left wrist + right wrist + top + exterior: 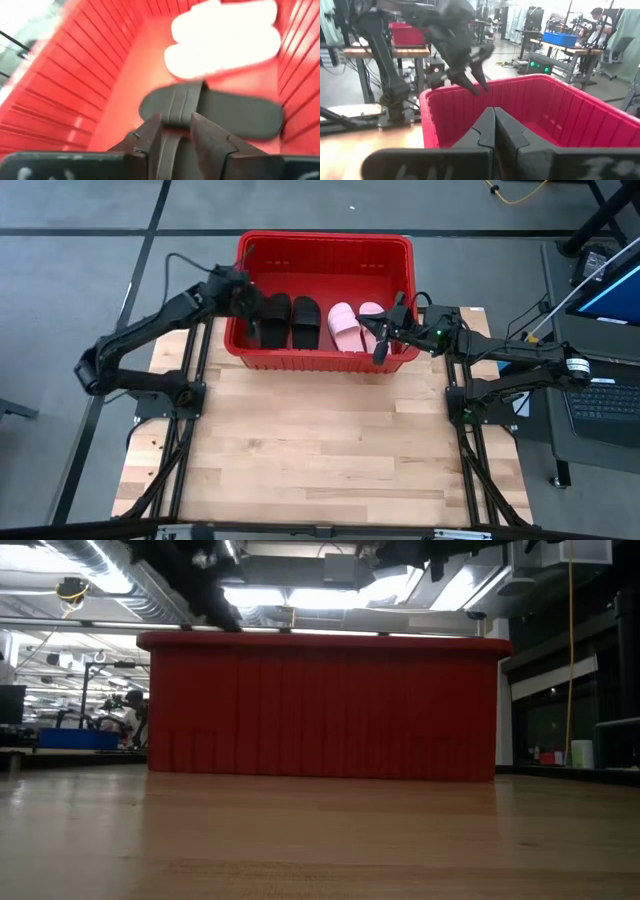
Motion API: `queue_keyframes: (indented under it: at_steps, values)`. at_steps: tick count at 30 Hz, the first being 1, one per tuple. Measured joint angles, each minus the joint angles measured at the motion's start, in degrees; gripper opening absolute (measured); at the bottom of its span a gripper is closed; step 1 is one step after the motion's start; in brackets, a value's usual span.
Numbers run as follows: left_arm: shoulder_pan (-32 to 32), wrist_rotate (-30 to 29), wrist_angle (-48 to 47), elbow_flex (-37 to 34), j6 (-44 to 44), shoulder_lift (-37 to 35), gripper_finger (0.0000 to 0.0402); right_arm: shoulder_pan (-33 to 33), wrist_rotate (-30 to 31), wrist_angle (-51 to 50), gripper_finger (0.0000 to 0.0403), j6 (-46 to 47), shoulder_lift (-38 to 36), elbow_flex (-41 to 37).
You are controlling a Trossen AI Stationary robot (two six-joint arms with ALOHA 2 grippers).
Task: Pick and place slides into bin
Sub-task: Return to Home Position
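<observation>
The red bin (325, 245) stands at the table's far edge. On its floor lie two black slides (278, 320) (305, 322) and two pink slides (345, 328) (372, 320), side by side and soles down. My left gripper (176, 132) hovers open and empty over the bin's left part, above a black slide (215, 112). The right wrist view shows my left gripper (477, 82) just above the rim. My right gripper (494, 117) is shut on nothing. It is level over the bin's near right corner (381, 350).
Bare wooden table top (320, 440) stretches from the bin to the near edge. The bin's front wall (320, 710) fills the low view. A laptop stand (610, 400) sits off the table's right side. A person (597, 20) works far off in the room.
</observation>
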Motion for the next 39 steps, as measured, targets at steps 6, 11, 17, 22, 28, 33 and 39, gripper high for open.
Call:
queue_keyframes:
  at_steps: [6,11,17,22,28,33,39]
  values:
    - [-3.1,0.0,1.0,0.0,-7.8,-8.0,0.0049,0.7,-0.5,1.6,0.0007,0.9,0.0,0.0]
    - [-6.5,-0.4,1.0,0.0,-14.8,-13.1,0.0005,2.8,-0.6,-0.4,0.0005,0.2,0.0,2.4]
    - [-11.6,-1.5,1.0,0.0,-23.8,-18.9,0.0001,6.6,-0.6,-13.6,0.0003,-0.2,0.0,9.9]
    - [-19.6,-7.5,2.0,-1.4,-29.6,-23.5,0.0001,11.4,-0.6,-22.4,0.0002,0.8,0.0,12.4]
    - [-32.2,-16.0,10.4,-12.7,-39.1,-27.0,0.0001,16.9,-0.5,-20.0,0.0002,2.9,0.0,7.8]
    - [-43.1,-26.0,19.9,-21.5,-41.1,-27.4,0.0001,20.6,-0.6,-16.3,0.0002,2.8,0.0,5.4]
    - [-50.0,-30.4,20.0,-22.2,-37.9,-28.5,0.0001,22.7,-0.6,-16.4,0.0002,2.0,-0.3,5.4]
